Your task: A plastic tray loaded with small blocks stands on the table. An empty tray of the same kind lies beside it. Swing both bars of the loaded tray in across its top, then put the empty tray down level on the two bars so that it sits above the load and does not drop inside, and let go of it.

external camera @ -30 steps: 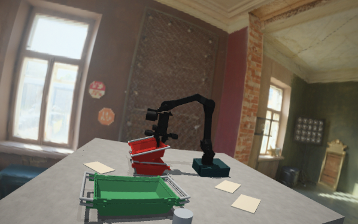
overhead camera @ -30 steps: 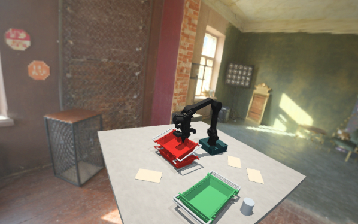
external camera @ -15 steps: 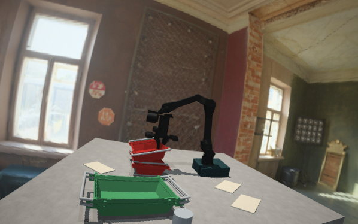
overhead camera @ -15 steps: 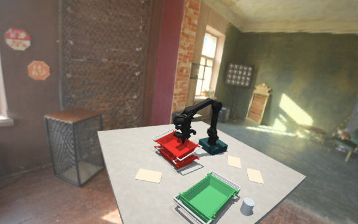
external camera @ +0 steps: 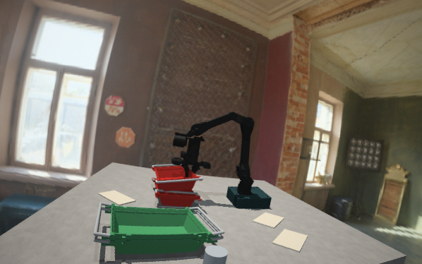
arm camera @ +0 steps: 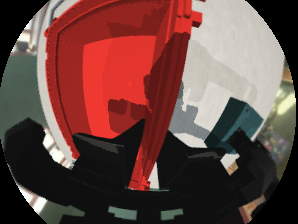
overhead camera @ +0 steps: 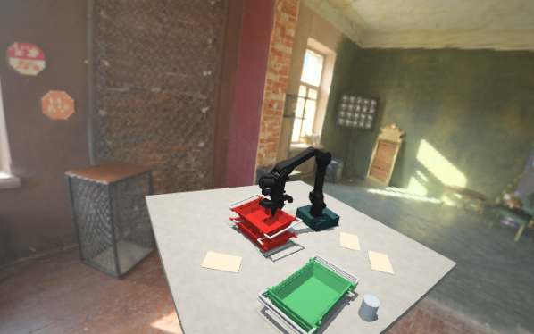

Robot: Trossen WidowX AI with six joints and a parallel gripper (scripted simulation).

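Note:
The empty red tray (overhead camera: 252,215) (external camera: 173,186) (arm camera: 117,65) is over the loaded red tray (overhead camera: 276,243) (external camera: 176,200). It leans slightly, its gripped long side a little higher. Its own wire bars are out over its ends. My gripper (overhead camera: 273,214) (external camera: 187,175) (arm camera: 149,122) is shut on its long side wall nearest the arm base. A grey bar (external camera: 180,191) of the loaded tray shows across its near end, just below the upper tray's underside. Its far bar and the blocks are hidden. Whether the upper tray touches both bars cannot be told.
A green tray (overhead camera: 312,295) (external camera: 152,223) with its bars out stands nearer the cameras. A grey cylinder (overhead camera: 369,308) (external camera: 215,255) is beside it. Flat cream cards (overhead camera: 221,262) (overhead camera: 349,241) (overhead camera: 380,262) lie on the table. The arm's teal base (overhead camera: 318,217) (external camera: 248,198) (arm camera: 235,122) stands beside the red trays.

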